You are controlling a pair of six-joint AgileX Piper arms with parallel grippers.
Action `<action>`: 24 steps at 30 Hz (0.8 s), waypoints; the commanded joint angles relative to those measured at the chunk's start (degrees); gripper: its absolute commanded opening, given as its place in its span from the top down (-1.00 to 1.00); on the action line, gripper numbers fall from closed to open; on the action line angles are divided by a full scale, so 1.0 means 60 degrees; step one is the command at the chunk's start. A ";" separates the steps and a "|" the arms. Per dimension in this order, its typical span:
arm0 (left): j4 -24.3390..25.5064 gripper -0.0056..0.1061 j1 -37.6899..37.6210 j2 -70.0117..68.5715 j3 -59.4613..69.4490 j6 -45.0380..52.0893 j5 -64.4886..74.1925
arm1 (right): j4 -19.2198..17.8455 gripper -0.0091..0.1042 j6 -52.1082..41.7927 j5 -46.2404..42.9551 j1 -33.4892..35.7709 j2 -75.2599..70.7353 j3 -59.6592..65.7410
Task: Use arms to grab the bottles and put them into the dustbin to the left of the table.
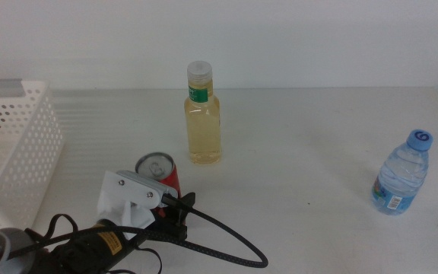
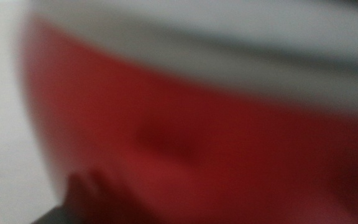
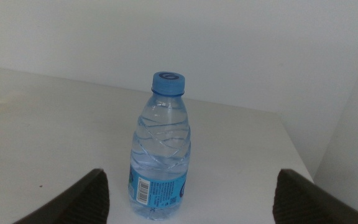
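Note:
A red drink can [image 1: 158, 169] stands on the table [image 1: 303, 152] near the front left. My left gripper [image 1: 167, 207] is pressed right up against it, its white housing covering the can's lower side. In the left wrist view the can [image 2: 197, 143] is a red blur filling the picture. A tall bottle [image 1: 203, 122] of pale yellow liquid stands upright behind the can. At the right, a small water bottle [image 1: 401, 176] with a blue cap stands upright. In the right wrist view my right gripper [image 3: 185, 199] is open, and this bottle [image 3: 161, 155] stands just ahead between its jaws.
The white perforated dustbin [image 1: 14, 144] sits at the table's left edge, left of the can. A black cable [image 1: 219, 228] loops over the table from the left arm. The table's right edge runs close beside the water bottle.

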 commanded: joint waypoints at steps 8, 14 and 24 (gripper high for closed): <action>0.0094 0.96 -0.0021 -0.0345 -0.0144 -0.0659 -0.1690 | -0.0066 -0.39 -0.0044 -0.0704 -0.0082 -0.0266 -0.0071; 0.0192 0.99 -0.0021 -0.0970 -0.0144 -0.0527 -0.0954 | -0.0066 -0.39 -0.0045 -0.0713 -0.0082 -0.0266 -0.0071; 0.0192 0.99 -0.0021 -0.3427 -0.0144 -0.0147 0.2160 | -0.0066 -0.39 -0.0045 -0.0713 -0.0082 -0.0266 -0.0071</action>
